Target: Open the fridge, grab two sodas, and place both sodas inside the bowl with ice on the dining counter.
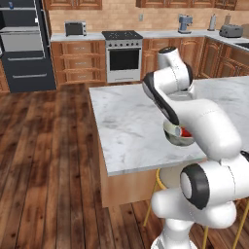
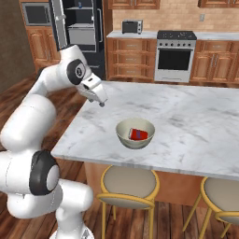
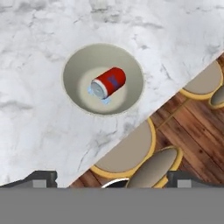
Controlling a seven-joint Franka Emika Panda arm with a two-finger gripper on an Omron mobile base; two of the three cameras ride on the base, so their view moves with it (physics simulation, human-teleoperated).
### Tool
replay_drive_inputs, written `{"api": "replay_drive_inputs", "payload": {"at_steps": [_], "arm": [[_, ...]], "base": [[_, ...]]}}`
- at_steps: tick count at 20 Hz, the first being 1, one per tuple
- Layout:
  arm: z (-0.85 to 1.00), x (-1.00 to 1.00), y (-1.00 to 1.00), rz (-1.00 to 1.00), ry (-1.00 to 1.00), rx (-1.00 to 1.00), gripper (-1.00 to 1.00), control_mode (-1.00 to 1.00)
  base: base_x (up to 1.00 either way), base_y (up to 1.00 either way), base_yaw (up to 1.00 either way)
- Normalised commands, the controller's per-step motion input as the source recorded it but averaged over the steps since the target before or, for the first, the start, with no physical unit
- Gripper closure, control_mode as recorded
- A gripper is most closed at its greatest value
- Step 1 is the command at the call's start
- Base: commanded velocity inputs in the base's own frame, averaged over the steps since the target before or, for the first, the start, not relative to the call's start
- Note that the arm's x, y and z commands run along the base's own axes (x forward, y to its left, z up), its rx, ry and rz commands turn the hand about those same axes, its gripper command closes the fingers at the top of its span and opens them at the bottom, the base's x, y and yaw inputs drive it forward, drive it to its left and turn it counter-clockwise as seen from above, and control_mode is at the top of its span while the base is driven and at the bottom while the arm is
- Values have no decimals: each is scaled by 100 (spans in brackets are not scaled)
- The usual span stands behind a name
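**One red can lies in the bowl, gripper open above the counter**

The red soda can (image 3: 108, 82) lies on its side at the bottom of the bowl (image 3: 74, 70), with its silver top turned to the lower left in the hand view. Small pale blue pieces of ice (image 3: 105, 101) show just beside the can. The bowl stands on the dining counter (image 2: 196, 121), near the edge where the stools (image 2: 128, 184) with yellow legs are placed.

The gripper (image 2: 101, 103) hangs in the air over the counter, to the left of the bowl in the right base view and well apart from it. Its fingers stand wide open and nothing is between them.

Behind the counter, the black fridge (image 2: 79, 28) has one door open, and the grey shelves inside are visible. On an upper shelf stands a small blue thing (image 2: 80, 5), too small to tell. To the right of the fridge is the oven range (image 2: 175, 56).
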Motion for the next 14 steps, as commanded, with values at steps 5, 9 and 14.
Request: {"api": "replay_drive_inputs", "payload": {"at_steps": [5,9,14], "arm": [[3,-59,52,34,-3,0,-100,-100],[-1,-54,73,28,-10,1,-100,-100],[-6,-79,63,17,-11,0,-100,-100]], "base": [[0,0,0],[0,0,0],[0,0,0]]}}
